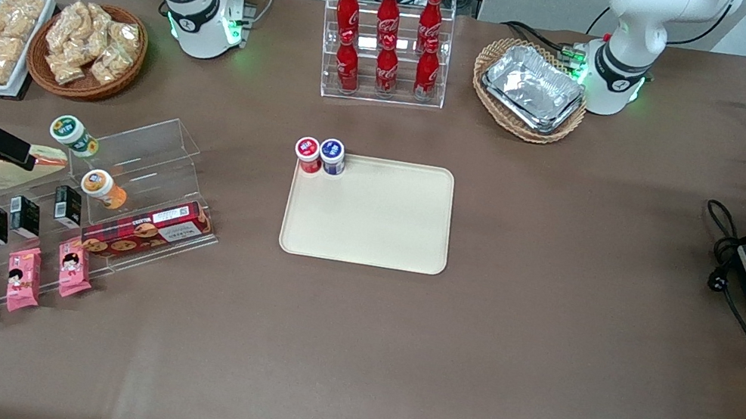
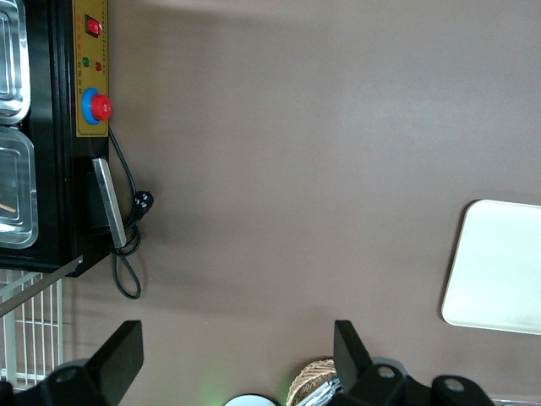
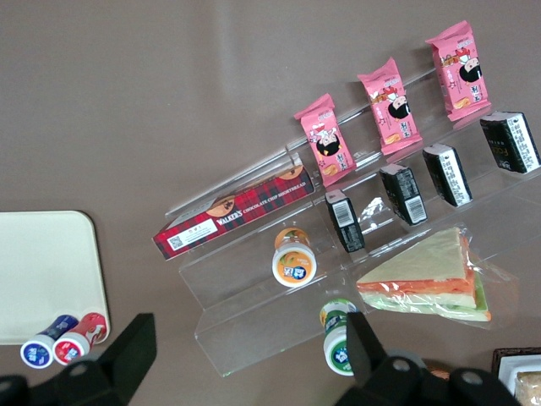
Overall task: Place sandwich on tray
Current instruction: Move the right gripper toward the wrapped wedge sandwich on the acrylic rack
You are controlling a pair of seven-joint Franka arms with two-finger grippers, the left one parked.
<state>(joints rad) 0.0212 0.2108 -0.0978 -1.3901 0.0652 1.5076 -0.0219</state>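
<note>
The sandwich (image 1: 17, 172), a wrapped triangular wedge with orange-red and green filling, lies on the clear stepped shelf (image 1: 144, 158) toward the working arm's end of the table. It also shows in the right wrist view (image 3: 427, 279). My gripper (image 1: 14, 152) hovers open and empty high above the table, off to one side of the sandwich. In the right wrist view the gripper (image 3: 249, 355) has its fingers wide apart, one beside a green-lidded jar (image 3: 338, 351). The cream tray (image 1: 378, 226) lies flat mid-table and also shows in the right wrist view (image 3: 42, 271) and the left wrist view (image 2: 499, 271).
A red-lidded jar (image 1: 308, 152) and a blue-lidded jar (image 1: 333, 155) stand on the tray's corner. The shelf holds an orange jar (image 1: 103, 187), a cookie box (image 1: 147, 229), black boxes and pink packets. A cola rack (image 1: 387, 43), a foil-tray basket (image 1: 530, 90) and snack baskets stand farther from the camera.
</note>
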